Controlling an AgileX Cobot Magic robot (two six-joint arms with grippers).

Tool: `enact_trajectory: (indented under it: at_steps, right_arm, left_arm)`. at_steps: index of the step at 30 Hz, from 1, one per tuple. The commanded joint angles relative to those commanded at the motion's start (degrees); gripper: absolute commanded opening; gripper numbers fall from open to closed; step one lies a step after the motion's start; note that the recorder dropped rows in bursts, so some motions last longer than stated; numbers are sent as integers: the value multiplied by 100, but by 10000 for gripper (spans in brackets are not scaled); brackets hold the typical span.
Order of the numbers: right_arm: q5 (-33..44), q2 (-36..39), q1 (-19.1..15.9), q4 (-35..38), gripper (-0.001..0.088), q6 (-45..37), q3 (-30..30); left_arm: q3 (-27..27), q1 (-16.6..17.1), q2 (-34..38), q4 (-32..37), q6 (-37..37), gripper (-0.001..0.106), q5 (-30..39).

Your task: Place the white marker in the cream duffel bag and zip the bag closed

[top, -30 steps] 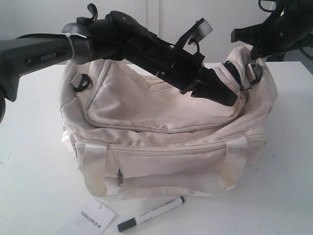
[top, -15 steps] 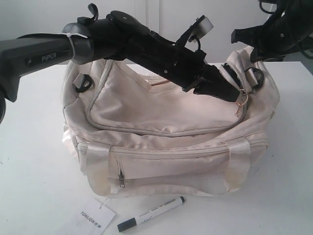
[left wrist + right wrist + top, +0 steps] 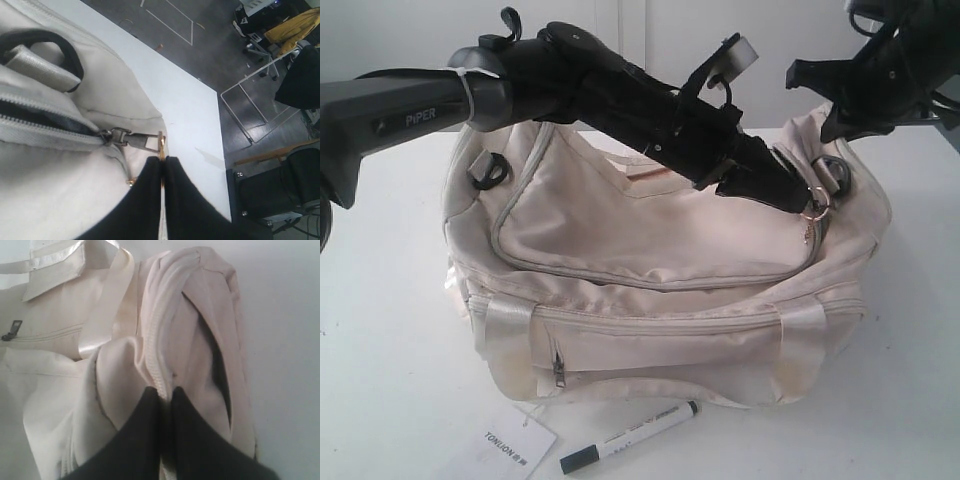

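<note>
White marker (image 3: pixel 630 437) is lying on the worktop (image 3: pixel 380 330) just in front of the cream duffel bag (image 3: pixel 650 240), beside the paper tag (image 3: pixel 517 443). My left tool (image 3: pixel 163 161) is pinching the gold ring pull (image 3: pixel 161 142), jaws closed on it. My right tool (image 3: pixel 165 391) is clamping a fold of bag fabric along the zipper seam at that same end.
</note>
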Motion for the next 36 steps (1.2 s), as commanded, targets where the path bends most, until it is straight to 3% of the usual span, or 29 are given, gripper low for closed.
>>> enact_trajectory:
  at_steps: [9, 20, 36]
  right_arm:
    - [-173, -253, -99, -134, 0, 627, 0]
    - [-214, -253, -99, -158, 0, 1030, 0]
    - [-103, -229, -99, -553, 0, 1095, 0]
  left_arm:
    - [0, 0, 0, 21, 0, 0, 24]
    - [0, 0, 0, 21, -10, 0, 714]
    - [0, 0, -134, 200, 0, 0, -646]
